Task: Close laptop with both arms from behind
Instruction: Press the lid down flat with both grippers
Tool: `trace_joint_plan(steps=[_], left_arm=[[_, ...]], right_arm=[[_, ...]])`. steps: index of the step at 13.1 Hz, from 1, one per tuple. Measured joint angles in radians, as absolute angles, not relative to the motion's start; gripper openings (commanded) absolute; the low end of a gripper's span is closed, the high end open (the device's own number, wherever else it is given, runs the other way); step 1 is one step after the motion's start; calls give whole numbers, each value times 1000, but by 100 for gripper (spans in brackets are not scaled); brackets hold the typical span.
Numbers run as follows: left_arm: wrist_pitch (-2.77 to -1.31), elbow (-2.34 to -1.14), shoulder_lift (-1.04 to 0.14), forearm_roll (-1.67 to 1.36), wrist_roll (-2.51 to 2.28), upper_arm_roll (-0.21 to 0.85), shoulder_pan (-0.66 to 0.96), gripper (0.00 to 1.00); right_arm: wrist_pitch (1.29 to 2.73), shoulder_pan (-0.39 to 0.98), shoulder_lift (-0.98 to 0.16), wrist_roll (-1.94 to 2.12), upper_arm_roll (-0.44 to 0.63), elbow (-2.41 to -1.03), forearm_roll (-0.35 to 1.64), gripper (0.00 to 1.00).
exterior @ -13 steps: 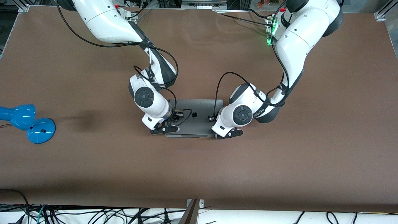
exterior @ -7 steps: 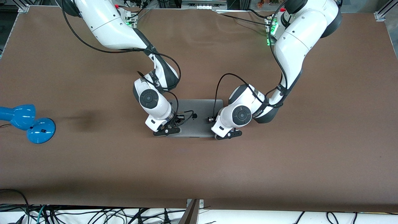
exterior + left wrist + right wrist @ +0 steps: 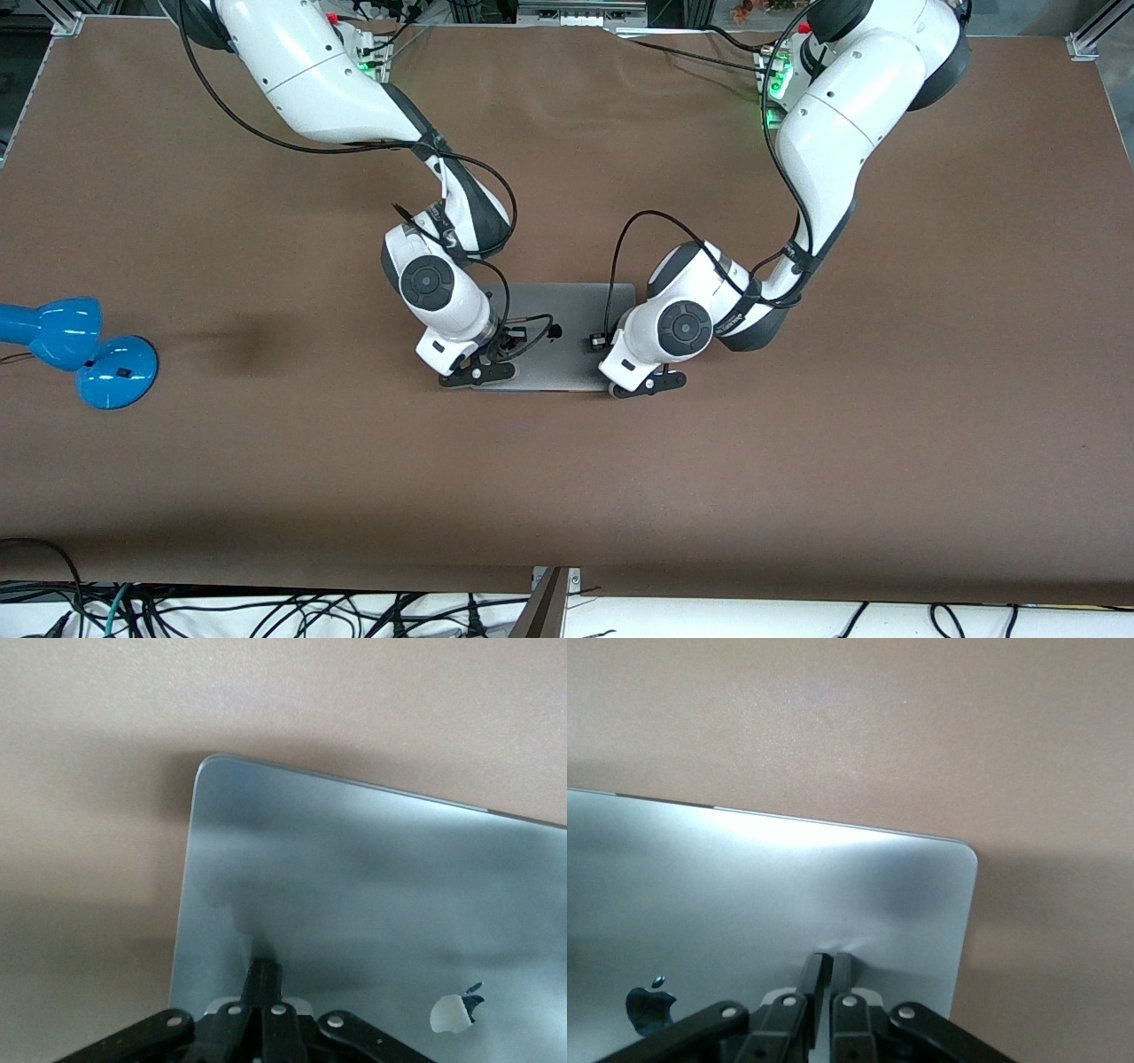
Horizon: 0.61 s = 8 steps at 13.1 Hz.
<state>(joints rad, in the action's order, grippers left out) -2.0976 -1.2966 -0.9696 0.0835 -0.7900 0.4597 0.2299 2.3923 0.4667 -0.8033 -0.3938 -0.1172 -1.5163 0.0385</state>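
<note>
The laptop (image 3: pixel 567 337) lid now lies flat and closed; one second ago a thin strip of the base showed under the lid's front edge. The right gripper (image 3: pixel 476 373) is still at about the same spot on the lid. The left gripper (image 3: pixel 648 385) is also at about the same spot. The left jaws are pressed together and the right ones slightly open, with the tips on the lid.

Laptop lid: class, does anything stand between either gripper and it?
Nothing visible does. The left gripper and the right gripper, the left with fingers shut and the right with fingers slightly open, rest straight on the lid of the laptop, one near each corner, with bare metal around them.
</note>
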Motion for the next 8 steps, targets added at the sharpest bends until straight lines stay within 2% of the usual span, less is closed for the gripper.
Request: trace_joint_plan(steps=[4,5,6,8], left_arm=[[-2104,-1297,-971,83,-790,455,232,0],[-2104,-1297,-971,84,-790,455,233,0],[-2105,-1297,-971,84,-790,455,233,0],[-2105,-1297,-971,84,-790,454,233,0]], right_arm=[[2409,476,-807,-393,-114,-1516,37,11],[2410,476,-807,-393,-112,-1516,37,15],[2410,476,-807,-393,-112,-1516,37,20],[2399,476,-806,-393,-112,-1509,37,47]])
